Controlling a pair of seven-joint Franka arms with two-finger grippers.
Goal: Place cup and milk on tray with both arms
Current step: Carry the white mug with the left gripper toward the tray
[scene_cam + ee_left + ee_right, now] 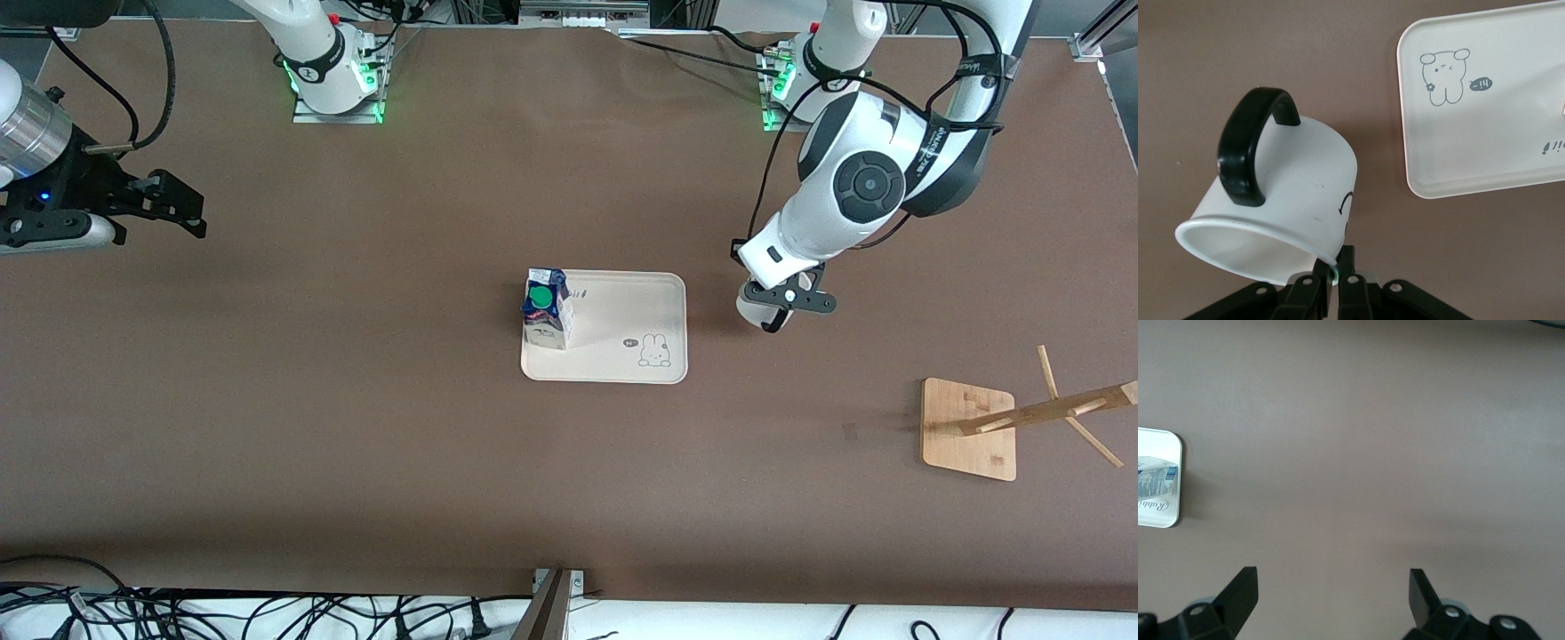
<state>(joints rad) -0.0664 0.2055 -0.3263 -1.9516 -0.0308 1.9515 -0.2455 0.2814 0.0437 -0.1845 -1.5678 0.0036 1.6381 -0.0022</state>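
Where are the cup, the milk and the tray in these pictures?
cup (1295,193), left wrist view, on its white side wall, below the handle.
milk (539,296), front view, on its green screw cap.
tray (627,316), front view, on the bare floor beside the carton.

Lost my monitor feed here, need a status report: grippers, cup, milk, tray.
Left gripper shut on cup, over bare table beside tray. Right gripper open, empty, waiting at its end. Milk upright on tray. Nothing in the way.
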